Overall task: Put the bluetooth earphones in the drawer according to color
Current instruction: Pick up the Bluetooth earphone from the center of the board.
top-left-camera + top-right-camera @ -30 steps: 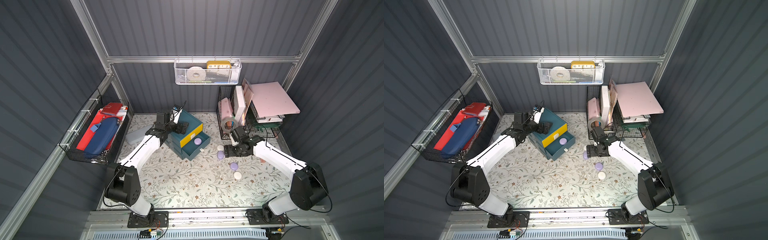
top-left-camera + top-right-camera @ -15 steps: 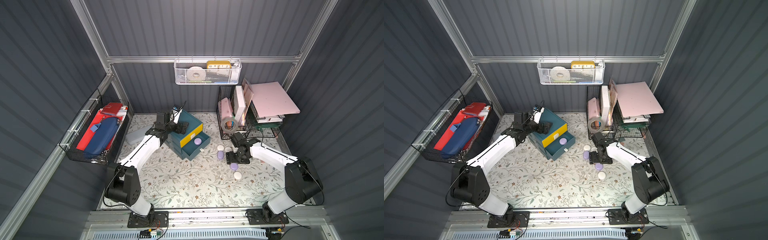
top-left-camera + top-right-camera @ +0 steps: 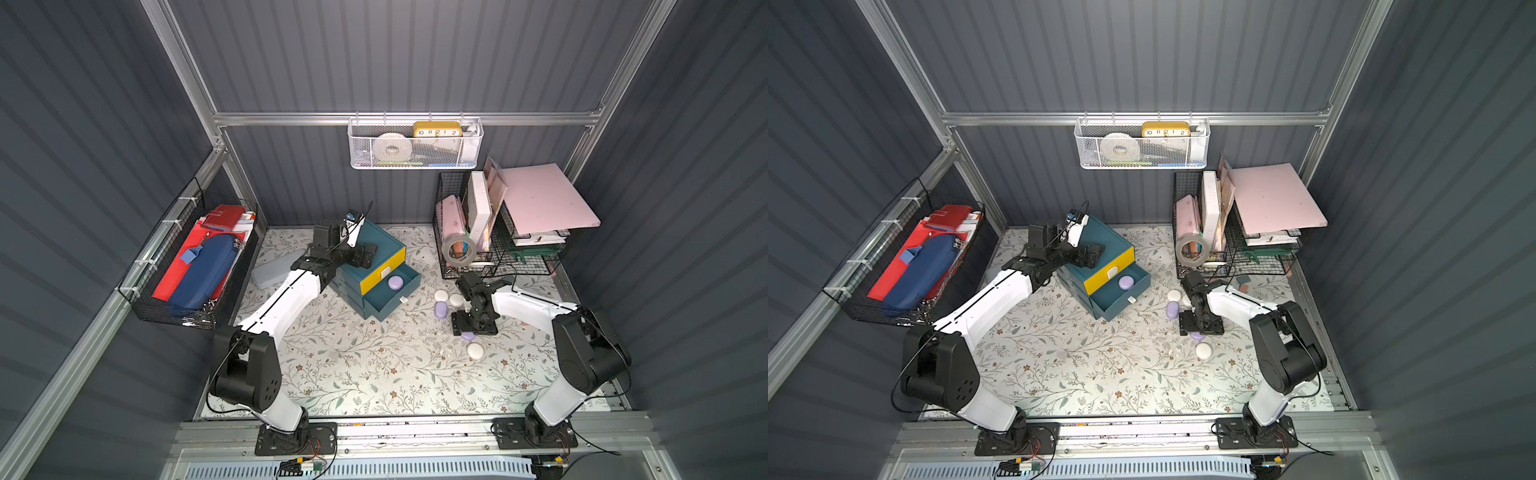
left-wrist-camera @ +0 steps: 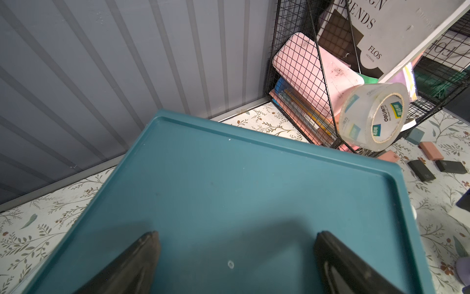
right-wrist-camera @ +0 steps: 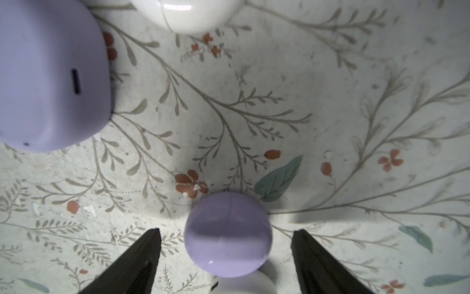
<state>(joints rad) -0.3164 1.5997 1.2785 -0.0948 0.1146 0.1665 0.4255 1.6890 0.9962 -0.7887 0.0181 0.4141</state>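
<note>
Lilac pebble-shaped plastic earphone case [image 5: 227, 236], right of centre on the floral mat [image 3: 374, 374], now lies between the wide-open jaws of the right gripper [image 5: 226, 231], which has swung nearer from farther back (nothing gripped yet); a pick looks imminent. Small teal plastic three-drawer cabinet [image 3: 384, 245]: its pulled-out drawer [image 3: 388, 307] holds one lilac case [image 3: 395, 282]. Left gripper [image 4: 236, 233] hovers open, empty, over the cabinet top.

Lilac earphone case [image 5: 227, 234] — floral-patterned mat [image 5: 330, 101]
</note>
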